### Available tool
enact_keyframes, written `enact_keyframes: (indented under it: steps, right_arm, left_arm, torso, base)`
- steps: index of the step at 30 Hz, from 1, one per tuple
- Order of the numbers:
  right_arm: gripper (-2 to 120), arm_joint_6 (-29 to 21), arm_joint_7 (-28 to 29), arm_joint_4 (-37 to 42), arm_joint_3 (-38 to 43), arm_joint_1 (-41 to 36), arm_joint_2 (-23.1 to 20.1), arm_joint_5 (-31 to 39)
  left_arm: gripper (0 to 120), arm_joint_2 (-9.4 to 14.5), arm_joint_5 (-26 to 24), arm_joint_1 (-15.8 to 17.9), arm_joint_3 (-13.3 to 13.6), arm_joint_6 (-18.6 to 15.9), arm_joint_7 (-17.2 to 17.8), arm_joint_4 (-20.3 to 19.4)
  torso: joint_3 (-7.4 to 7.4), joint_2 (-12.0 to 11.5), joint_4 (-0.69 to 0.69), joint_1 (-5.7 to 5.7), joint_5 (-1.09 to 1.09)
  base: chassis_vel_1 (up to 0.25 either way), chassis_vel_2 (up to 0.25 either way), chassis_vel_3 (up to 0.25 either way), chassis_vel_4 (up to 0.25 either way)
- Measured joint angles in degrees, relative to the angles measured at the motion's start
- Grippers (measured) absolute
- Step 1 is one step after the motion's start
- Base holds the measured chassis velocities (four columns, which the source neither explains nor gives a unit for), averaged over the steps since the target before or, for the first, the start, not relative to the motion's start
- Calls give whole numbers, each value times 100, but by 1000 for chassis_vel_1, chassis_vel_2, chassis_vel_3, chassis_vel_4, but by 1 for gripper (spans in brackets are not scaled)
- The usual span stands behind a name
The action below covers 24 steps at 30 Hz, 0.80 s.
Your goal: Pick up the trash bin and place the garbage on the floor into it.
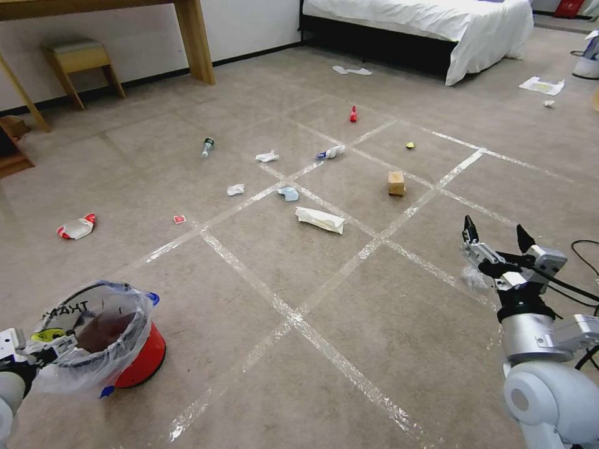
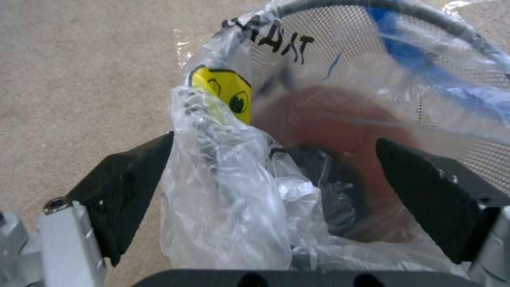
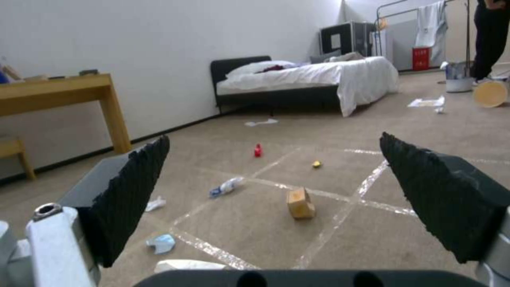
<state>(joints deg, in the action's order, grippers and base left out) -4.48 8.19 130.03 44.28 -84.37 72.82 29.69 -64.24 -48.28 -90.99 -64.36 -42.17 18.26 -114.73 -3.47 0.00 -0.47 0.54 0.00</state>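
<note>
lower left, the left tool (image 2: pixel 273 175) straddles the small round red plastic-lined trash bin (image 1: pixel 109 340) rim, unclosed; the right tool (image 1: pixel 497 240) waits open. next: clamp, lift.

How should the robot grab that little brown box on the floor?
Probably from above, with the open right gripper closing across the brown box's two narrower side faces. The box sits upright on the carpet with bare floor on every side, so the fingers have room to come down on either side. Its flat, parallel sides look like they would give the pads a firm hold.
</note>
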Motion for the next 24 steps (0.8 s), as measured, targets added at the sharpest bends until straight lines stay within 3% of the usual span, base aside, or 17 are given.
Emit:
enact_keyframes:
  steps: [15,24]
  right_arm:
    - [100,8,0,-16,-21,-17,13,-29]
    - [100,12,0,-15,-37,-22,28,-53]
  left_arm:
    - [100,128,-24,122,-171,0,1,299]
    - [100,188,-26,249,2,1,-8,585]
  torso:
    - [0,0,0,0,0]
    - [0,0,0,0,0]
  base:
    - [0,0,0,0]
    - [0,0,0,0]
